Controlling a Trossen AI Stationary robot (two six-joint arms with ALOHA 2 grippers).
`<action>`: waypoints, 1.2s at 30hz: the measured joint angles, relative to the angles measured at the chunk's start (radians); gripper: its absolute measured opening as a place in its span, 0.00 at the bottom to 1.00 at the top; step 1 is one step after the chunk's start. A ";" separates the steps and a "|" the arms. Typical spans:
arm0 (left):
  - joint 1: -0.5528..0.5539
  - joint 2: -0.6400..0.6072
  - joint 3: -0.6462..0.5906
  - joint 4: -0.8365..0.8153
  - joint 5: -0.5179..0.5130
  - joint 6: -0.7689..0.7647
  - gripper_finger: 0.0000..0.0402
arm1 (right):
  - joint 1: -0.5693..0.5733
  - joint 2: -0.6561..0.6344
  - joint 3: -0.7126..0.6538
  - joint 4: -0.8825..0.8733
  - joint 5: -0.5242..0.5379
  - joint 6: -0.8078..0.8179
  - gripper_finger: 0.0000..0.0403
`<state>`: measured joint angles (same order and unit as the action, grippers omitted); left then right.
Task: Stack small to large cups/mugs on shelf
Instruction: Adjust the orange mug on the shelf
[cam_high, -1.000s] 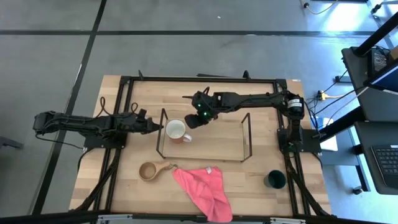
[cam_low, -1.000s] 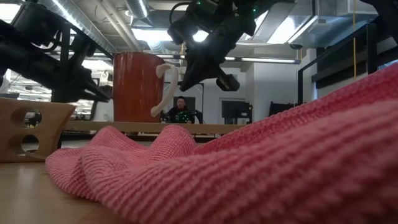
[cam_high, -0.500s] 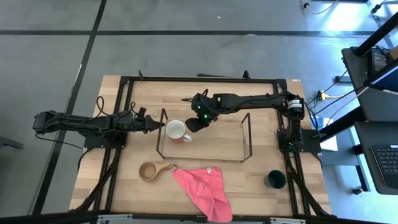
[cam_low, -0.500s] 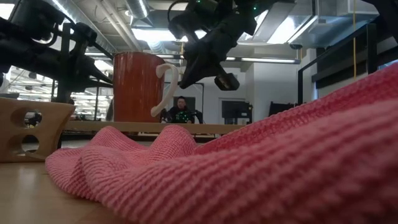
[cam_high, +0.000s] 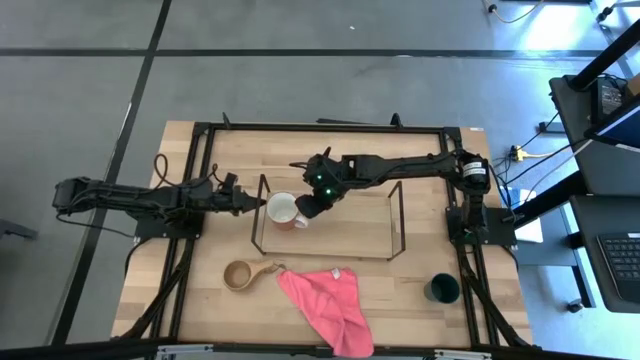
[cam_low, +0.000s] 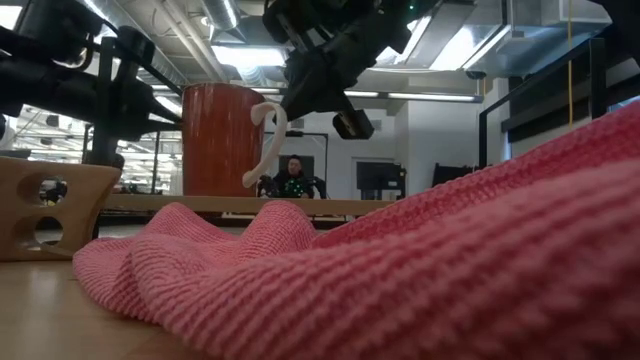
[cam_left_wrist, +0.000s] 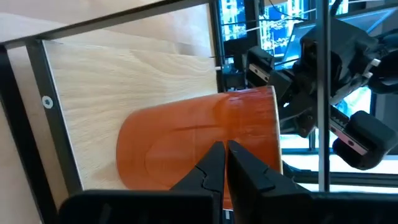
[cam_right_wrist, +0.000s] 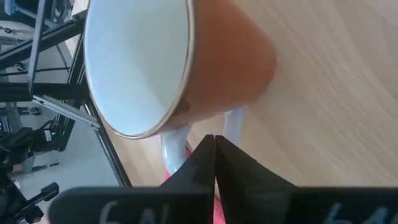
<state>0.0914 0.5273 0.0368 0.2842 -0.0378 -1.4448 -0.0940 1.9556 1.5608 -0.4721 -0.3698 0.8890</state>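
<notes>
- Risk first: the right gripper (cam_high: 305, 205) sits right at the reddish mug's (cam_high: 285, 210) white handle, at the mug's 3 o'clock side in the high view. A small nudge could, I judge, spin or tip the mug against the shelf (cam_high: 395, 208) rods.
- The right gripper's fingers are pressed together in its wrist view, tips just at the handle and gripping nothing. Pushing a glazed, slippery loop with closed tips may skid off.
- The left gripper (cam_high: 252, 203) rests at the mug's 9 o'clock, fingers nearly together and empty, aimed at the mug's smooth wall. With both grippers closing in on one mug, the arms could collide.
- The mug stands upright inside the shelf's left end; glossy, cylindrical, white inside.
- The shelf is a wide pale wooden board with thin black metal end frames.
- The tan wooden cup (cam_high: 239, 275) sits at 7 o'clock on the pale wood surface (cam_high: 420, 145), matte, with a stubby handle beside the knitted pink cloth (cam_high: 325, 300).
- The dark green cup (cam_high: 442, 289) stands at 4 o'clock, well apart from the shelf.
</notes>
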 joint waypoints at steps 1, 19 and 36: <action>-0.001 0.008 0.000 0.007 0.003 -0.006 0.02 | 0.003 0.000 0.000 0.000 -0.001 0.000 0.03; -0.049 0.191 0.000 0.182 -0.024 -0.022 0.02 | 0.041 0.000 0.000 0.060 -0.037 0.008 0.03; -0.047 0.444 0.124 0.234 -0.072 0.051 0.02 | 0.052 0.060 0.000 0.150 -0.090 0.023 0.03</action>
<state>0.0448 0.9710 0.1611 0.5179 -0.1099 -1.3934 -0.0415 2.0155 1.5612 -0.3217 -0.4599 0.9120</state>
